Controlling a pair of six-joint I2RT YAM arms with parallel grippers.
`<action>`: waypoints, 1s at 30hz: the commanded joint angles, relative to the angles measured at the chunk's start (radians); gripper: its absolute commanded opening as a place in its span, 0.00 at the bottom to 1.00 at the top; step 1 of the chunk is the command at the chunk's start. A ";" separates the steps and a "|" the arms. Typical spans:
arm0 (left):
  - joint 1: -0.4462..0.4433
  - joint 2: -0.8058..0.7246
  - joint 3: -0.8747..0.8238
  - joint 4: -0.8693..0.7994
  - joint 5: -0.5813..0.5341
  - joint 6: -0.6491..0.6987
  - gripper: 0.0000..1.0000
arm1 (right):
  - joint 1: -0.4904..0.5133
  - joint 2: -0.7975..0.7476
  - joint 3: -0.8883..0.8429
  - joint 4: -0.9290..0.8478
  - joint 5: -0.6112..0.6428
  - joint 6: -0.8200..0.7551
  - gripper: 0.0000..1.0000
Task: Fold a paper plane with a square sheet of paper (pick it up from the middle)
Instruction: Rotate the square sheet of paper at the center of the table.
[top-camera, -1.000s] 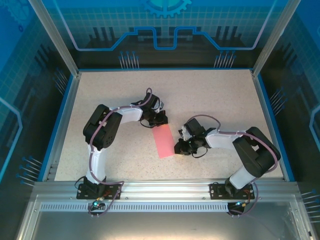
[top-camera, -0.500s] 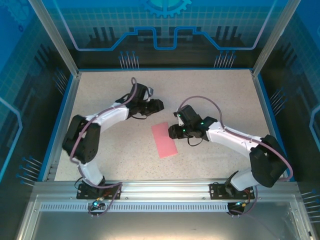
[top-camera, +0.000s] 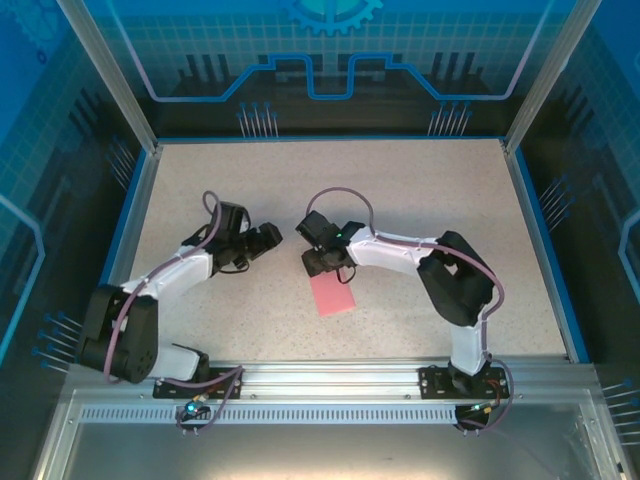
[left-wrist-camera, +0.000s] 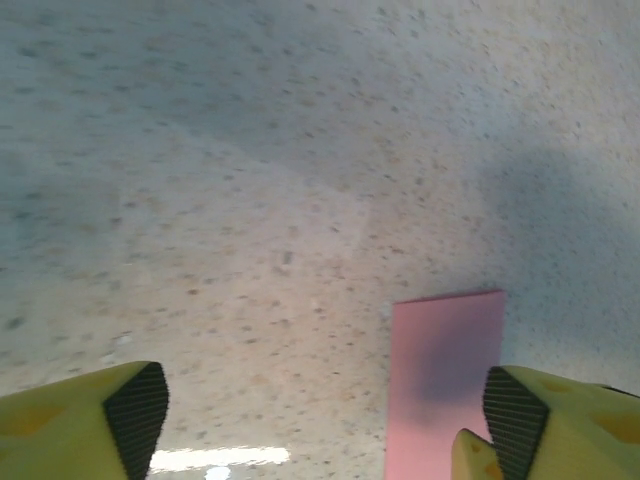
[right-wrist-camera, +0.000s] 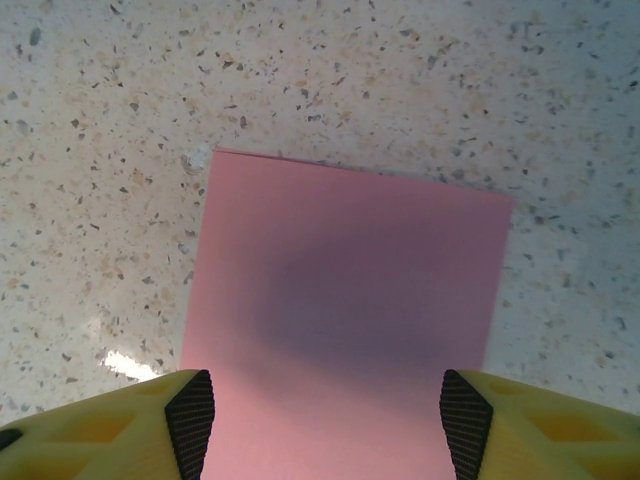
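Item: pink paper (top-camera: 334, 297), one narrow rectangle, lying flat on the speckled bench (top-camera: 420, 190).
Location: middle of the bench, toward the near side, between the two arms.
Long axis: runs from far to near in the overhead view, with the near end leaning slightly right. The far end is covered by the right gripper; the near short edge is square and clear.
Surface: plain, with a soft shadow across the middle in the right wrist view (right-wrist-camera: 350, 290).

Item: right gripper (top-camera: 313, 264), released. Its yellow fingers (right-wrist-camera: 190, 415) are spread over the paper's width, one near each long edge, and nothing is clamped.

Item: left gripper (top-camera: 270, 237), released. It hangs over bare bench left of the paper, fingers (left-wrist-camera: 130, 400) wide apart with nothing between them. The paper's far corner shows just beside its right finger (left-wrist-camera: 445, 380).
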 joint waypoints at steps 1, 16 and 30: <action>0.025 -0.073 -0.049 -0.018 -0.063 -0.040 0.90 | 0.000 0.028 0.044 -0.038 0.002 0.018 0.65; 0.029 -0.100 -0.084 -0.024 0.007 -0.057 0.93 | -0.105 0.083 -0.023 0.061 -0.165 0.176 0.65; 0.011 -0.070 -0.088 0.002 0.113 -0.070 0.93 | -0.142 0.079 0.009 -0.122 0.047 0.352 0.63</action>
